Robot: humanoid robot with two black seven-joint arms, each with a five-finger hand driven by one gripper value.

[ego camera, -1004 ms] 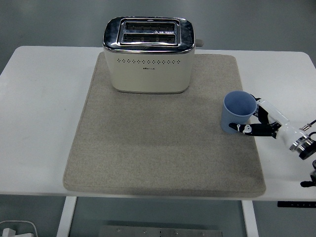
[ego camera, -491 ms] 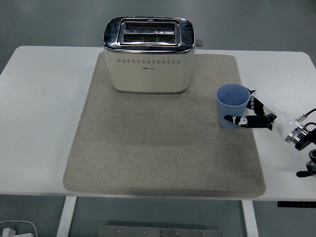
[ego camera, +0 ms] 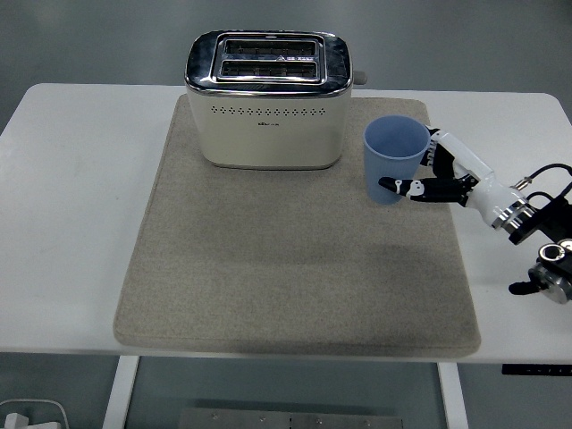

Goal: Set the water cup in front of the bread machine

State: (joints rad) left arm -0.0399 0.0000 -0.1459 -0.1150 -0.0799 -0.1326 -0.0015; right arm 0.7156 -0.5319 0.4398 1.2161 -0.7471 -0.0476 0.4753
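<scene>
A light blue water cup [ego camera: 395, 158], upright and open at the top, is held over the right part of a beige felt mat [ego camera: 295, 259], just right of the cream and chrome two-slot toaster [ego camera: 269, 98] and near its front right corner. The robot's right hand [ego camera: 444, 174], white with black fingers, is closed around the cup's right side, one finger [ego camera: 402, 187] wrapping across its lower front. The arm reaches in from the right edge over the white table [ego camera: 71, 206].
</scene>
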